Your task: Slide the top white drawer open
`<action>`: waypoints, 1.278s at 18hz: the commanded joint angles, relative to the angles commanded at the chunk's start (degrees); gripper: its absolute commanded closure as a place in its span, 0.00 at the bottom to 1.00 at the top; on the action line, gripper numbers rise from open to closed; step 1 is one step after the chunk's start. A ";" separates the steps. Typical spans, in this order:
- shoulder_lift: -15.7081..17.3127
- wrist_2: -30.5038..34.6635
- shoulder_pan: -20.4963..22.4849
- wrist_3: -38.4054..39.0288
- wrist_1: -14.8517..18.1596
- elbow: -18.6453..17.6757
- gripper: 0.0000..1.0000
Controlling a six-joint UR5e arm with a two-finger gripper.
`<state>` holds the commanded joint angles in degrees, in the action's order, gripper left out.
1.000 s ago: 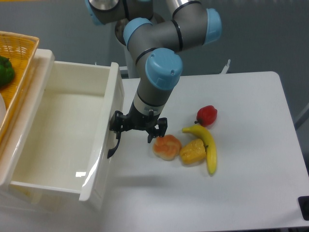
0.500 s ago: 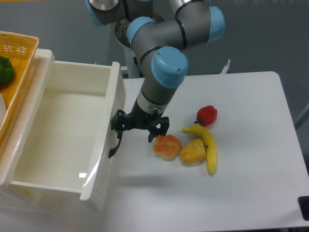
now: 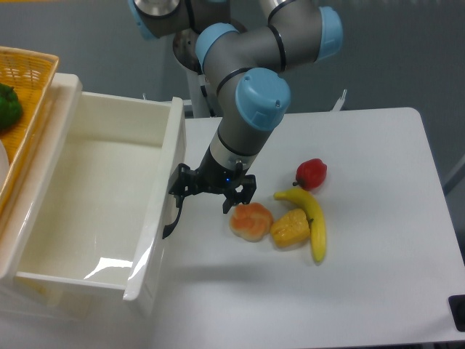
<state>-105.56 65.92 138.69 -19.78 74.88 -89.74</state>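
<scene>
Compared with a second earlier, the glossy cream-white plastic top drawer [image 3: 94, 211] had slid a little farther out toward the right, and the grey-and-blue jointed robot arm [image 3: 251, 94] had shifted the same way with it. The white rectangular desk [image 3: 378, 283] carried everything, the cabinet at its left side and the food toys near its middle. The top drawer stood pulled well out of the white cabinet [image 3: 62, 91], its deep tray bare inside and catching a glare near the front corner. A yellow woven basket [image 3: 29, 73] sat on the cabinet top at the left edge, with a green pepper-like object [image 3: 7, 105] inside it. The arm reached down from the upper middle, its wrist just right of the drawer front. The black two-finger claw [image 3: 207, 196] hung with its fingers spread apart; one finger sat by the drawer's curved black handle [image 3: 173, 218], though whether they touched could not be told. A yellow banana [image 3: 314, 218] lay to the right of the claw, touching an orange-yellow lumpy piece [image 3: 289, 228]. An orange round bun-like toy [image 3: 251, 221] lay just below the claw's right finger. A small red pepper [image 3: 312, 173] stood just above the banana.
</scene>
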 joint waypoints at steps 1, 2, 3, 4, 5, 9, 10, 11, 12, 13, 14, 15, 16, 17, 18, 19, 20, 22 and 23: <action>0.00 0.00 0.00 0.00 0.00 0.00 0.00; 0.00 0.09 0.09 0.00 0.00 0.09 0.00; 0.00 0.26 0.35 0.00 -0.09 0.26 0.00; 0.00 0.35 0.70 0.00 -0.09 0.52 0.00; 0.09 0.61 0.79 -0.09 -0.35 0.70 0.00; 0.18 3.24 1.23 -4.99 -0.97 1.58 0.00; 0.09 4.56 1.41 -6.92 -0.97 1.58 0.00; 0.17 6.05 1.49 -8.25 -0.97 1.58 0.00; 0.18 7.20 1.58 -9.74 -0.97 1.58 0.00; 0.18 8.34 1.76 -11.41 -0.97 1.58 0.00; 0.18 9.48 2.11 -13.43 -0.97 1.58 0.00; 0.09 10.88 2.20 -15.71 -0.97 1.58 0.00; 0.09 12.64 2.20 -18.08 -0.97 1.58 0.00; 0.00 14.31 2.20 -20.28 -0.97 1.58 0.00; -0.17 15.63 2.20 -22.39 -1.05 1.58 0.00; -0.35 16.78 2.29 -23.98 -1.49 1.58 0.00; -0.53 18.27 2.29 -25.13 -2.71 1.67 0.00; -0.62 21.08 2.37 -27.06 -5.44 1.76 0.00; -0.62 21.35 2.46 -27.68 -6.15 2.11 0.00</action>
<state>-106.17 87.27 141.15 -47.45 68.74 -87.63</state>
